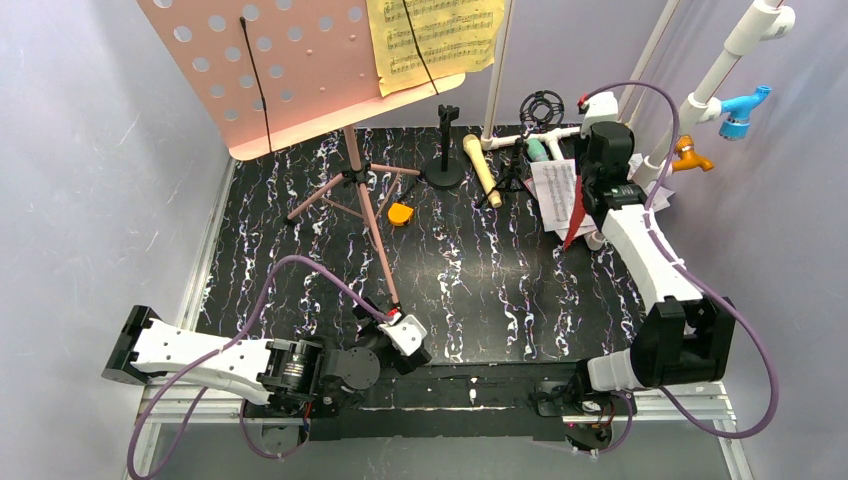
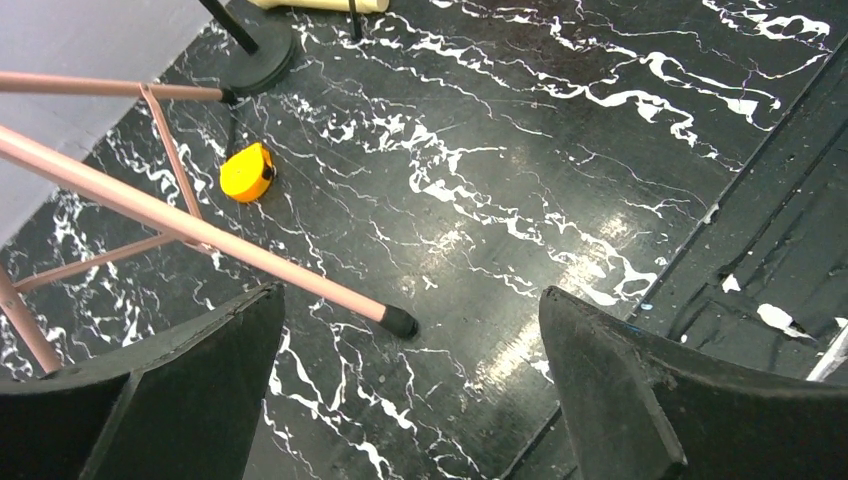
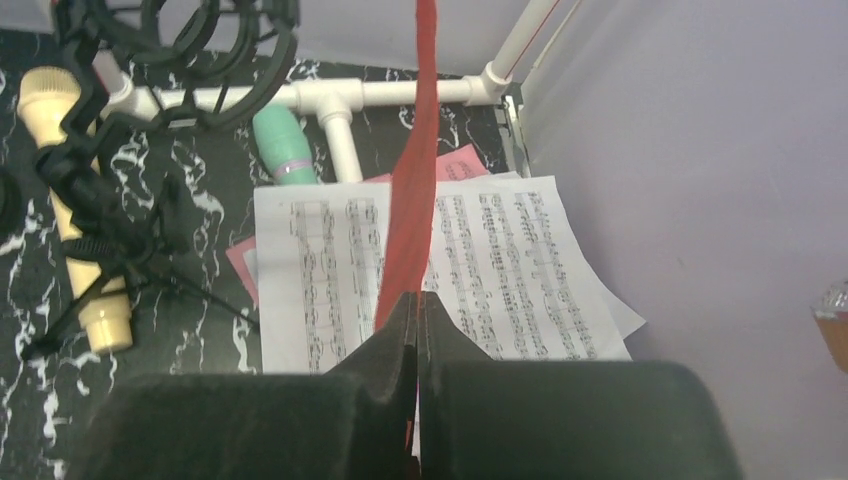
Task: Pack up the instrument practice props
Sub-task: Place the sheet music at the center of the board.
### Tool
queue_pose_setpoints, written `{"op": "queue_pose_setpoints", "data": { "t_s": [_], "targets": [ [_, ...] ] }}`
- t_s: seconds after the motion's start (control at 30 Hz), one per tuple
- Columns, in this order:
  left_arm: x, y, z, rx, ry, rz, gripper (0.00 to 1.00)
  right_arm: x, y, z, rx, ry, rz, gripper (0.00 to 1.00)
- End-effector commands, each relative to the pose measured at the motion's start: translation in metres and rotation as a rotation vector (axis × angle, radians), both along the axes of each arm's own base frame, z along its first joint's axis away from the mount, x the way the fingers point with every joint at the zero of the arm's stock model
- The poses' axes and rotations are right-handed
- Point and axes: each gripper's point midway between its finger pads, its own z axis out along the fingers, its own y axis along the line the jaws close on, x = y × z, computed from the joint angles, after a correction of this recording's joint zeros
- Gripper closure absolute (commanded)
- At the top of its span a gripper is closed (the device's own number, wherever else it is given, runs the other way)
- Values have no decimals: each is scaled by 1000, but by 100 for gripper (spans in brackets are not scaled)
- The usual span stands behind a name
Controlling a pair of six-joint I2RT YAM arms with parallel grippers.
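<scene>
The pink perforated music board [image 1: 260, 70] stands at the back left on pink tripod legs [image 1: 370, 215] and carries a yellow music sheet [image 1: 435, 40]. My left gripper [image 1: 388, 318] [image 2: 408, 295] is open, its jaws well away from the black foot of one tripod leg [image 2: 398, 321]. My right gripper [image 1: 585, 205] [image 3: 417, 298] is shut on a red sheet [image 3: 415, 180], which hangs edge-on above the white music sheets [image 3: 500, 270] and a pink sheet [image 3: 460, 162]. The beige microphone [image 1: 482, 170] [image 3: 70, 200] and teal microphone [image 1: 537, 150] [image 3: 280, 145] lie on the table.
An orange tape measure [image 1: 401, 214] [image 2: 247, 171] lies by the tripod. A black stand [image 1: 445, 150] and a black shock mount [image 1: 541, 107] [image 3: 180, 50] are at the back. The white pipe frame [image 1: 720, 70] [image 3: 340, 95] runs along the back right, close to the wall.
</scene>
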Motion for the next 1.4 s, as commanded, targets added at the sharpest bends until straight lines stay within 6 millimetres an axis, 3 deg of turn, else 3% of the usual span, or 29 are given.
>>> {"op": "queue_pose_setpoints", "data": {
  "t_s": [0.0, 0.1, 0.37, 0.5, 0.7, 0.9, 1.37],
  "targets": [
    [-23, -1, -1, -80, 67, -26, 2, 23, -17, 54, 146, -195, -107, 99],
    [-23, 3, -3, -101, 84, -14, 2, 29, -25, 48, 193, -199, -147, 99],
    [-22, 5, -3, -116, 97, -5, 2, 30, -38, -16, 152, -114, -204, 94],
    [-22, 6, -4, -115, 102, -1, 2, 27, -48, -34, 65, -93, -225, 94],
    [-23, 4, -5, -111, 103, 1, 2, 23, -44, -41, 30, -70, -201, 93],
    [-23, 4, -5, -111, 106, 1, 2, 24, -43, -45, -119, -61, -181, 92],
    [-24, 3, -7, -108, 117, 9, 2, 39, -54, -49, -224, -74, -232, 90]
  ]
}}
